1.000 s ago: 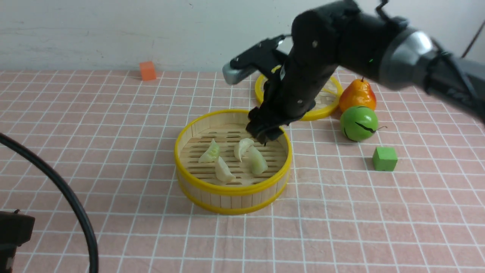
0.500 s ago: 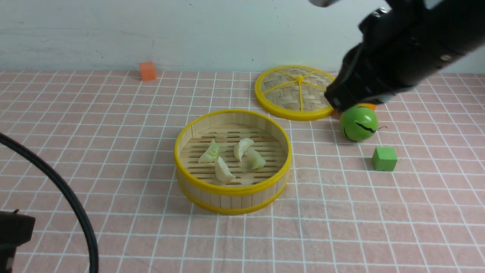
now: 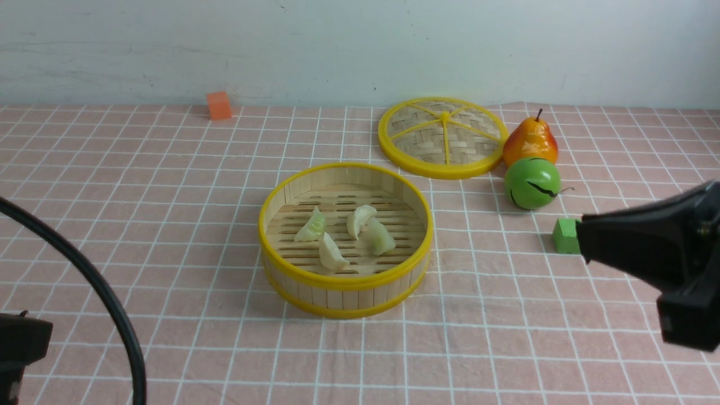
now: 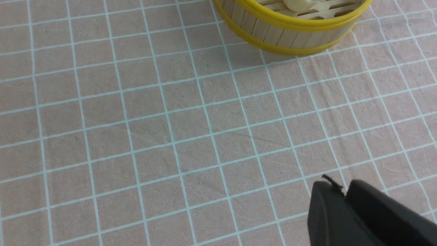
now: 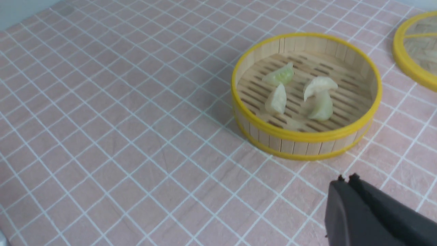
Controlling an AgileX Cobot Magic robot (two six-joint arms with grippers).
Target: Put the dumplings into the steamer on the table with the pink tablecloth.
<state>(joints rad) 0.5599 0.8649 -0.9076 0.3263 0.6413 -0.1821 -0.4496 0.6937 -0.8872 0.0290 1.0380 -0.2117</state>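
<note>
Nearest the camera, the left gripper (image 4: 341, 188) sits high over the cloth (image 3: 169, 197) at the front-left. Its fingers are pressed together on nothing, and in the front view only a dark corner of that arm and a cable loop show. The steamer (image 3: 346, 281) lies ahead of it and off to its right.

The right gripper (image 5: 345, 181) is out on the right side, lying nearly flat and pointing left across the table. It's clamped closed too and empty, with its tip just in front of the green cube (image 3: 565, 236). From those jaws the steamer is straight off to the left, and I'd call this the closer arm.

Thing is, I don't see anything left to grab. All four dumplings (image 3: 381, 239) are on the slats in the middle of the steamer. Two are touching, and their long axes point every which way. None are on the cloth, so it looks finished to me.

Further back are the green ball (image 3: 532, 183), the pear (image 3: 530, 142) and the lid (image 3: 441, 132) lying flat, with an orange cube (image 3: 219, 105) by the wall.
</note>
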